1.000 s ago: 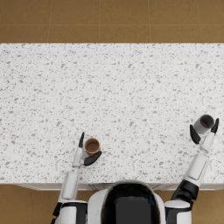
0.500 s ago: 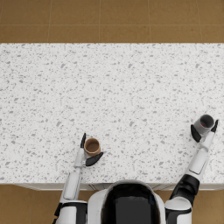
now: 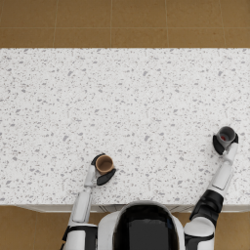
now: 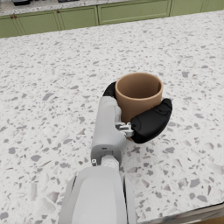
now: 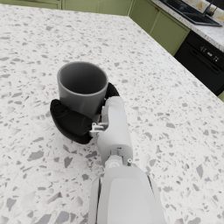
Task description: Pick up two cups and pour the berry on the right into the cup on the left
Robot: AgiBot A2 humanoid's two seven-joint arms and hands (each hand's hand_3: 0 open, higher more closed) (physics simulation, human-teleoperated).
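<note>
The left hand (image 3: 101, 170) has closed around the brown cup (image 3: 104, 164) near the counter's (image 3: 125, 107) front edge; the right hand (image 3: 223, 143) wraps the grey cup (image 3: 226, 135) by the right edge, berry inside; neither looks lifted yet.

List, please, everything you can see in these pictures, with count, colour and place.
brown cup: one, tan-brown, near the counter's front edge on the left, upright, inside looks empty.
grey cup: one, grey, near the counter's right end, upright; something small and red shows inside from the head view.
counter: one, white speckled stone, spanning the picture.
cabinets: a row, green, beyond the counter.
oven: one, black, set among the cabinets.
floor: brown tiles, beyond the counter.
left hand: one, dark, wrapped around the brown cup.
right hand: one, dark, wrapped around the grey cup.
</note>
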